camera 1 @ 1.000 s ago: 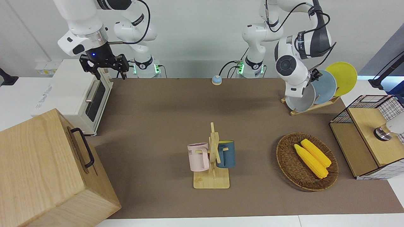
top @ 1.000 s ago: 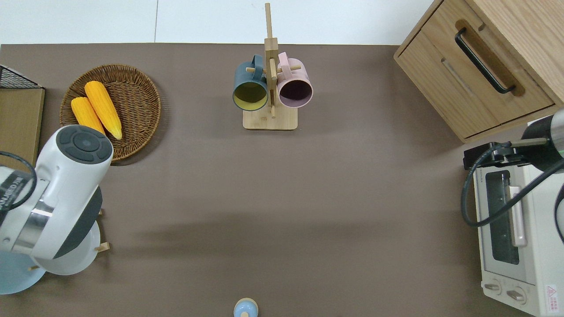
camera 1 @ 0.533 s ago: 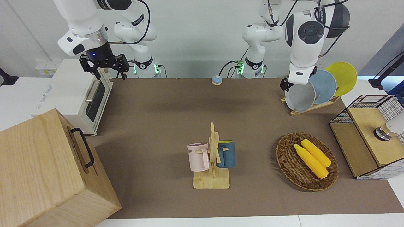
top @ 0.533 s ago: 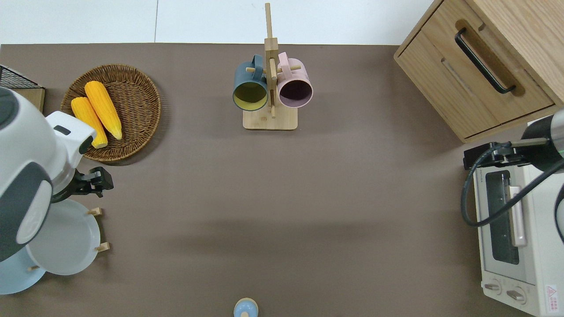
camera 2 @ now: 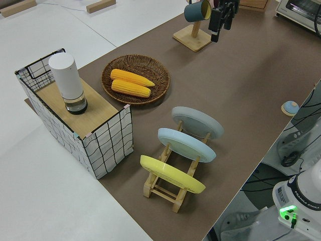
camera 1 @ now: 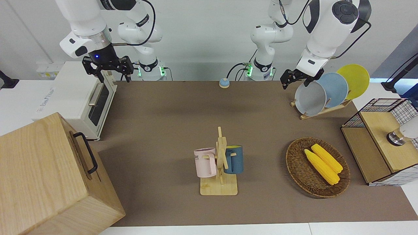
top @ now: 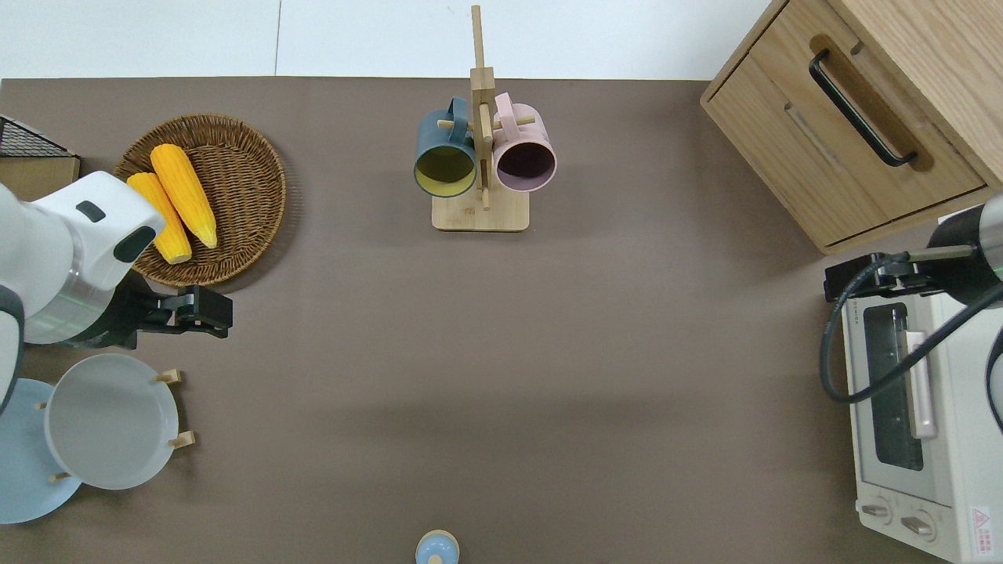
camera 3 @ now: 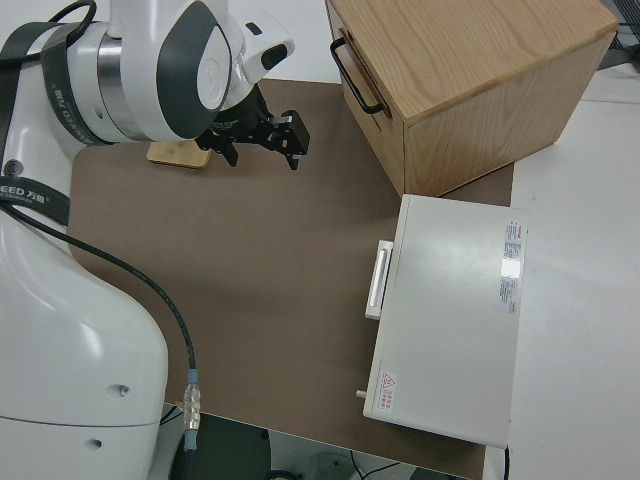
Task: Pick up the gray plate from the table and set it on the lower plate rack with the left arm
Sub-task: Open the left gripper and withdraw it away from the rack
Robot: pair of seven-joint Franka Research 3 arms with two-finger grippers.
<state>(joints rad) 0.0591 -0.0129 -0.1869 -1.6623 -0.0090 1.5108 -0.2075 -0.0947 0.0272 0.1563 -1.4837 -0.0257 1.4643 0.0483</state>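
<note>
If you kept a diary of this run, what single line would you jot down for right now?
gray plate: standing in lower plate rack | left gripper: empty, over bare table beside rack | right arm: parked

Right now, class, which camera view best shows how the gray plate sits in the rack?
The left side view: the gray plate leans in the rack's end slot. The overhead view shows its round face, the front view its tilt, the right side view nothing.
</note>
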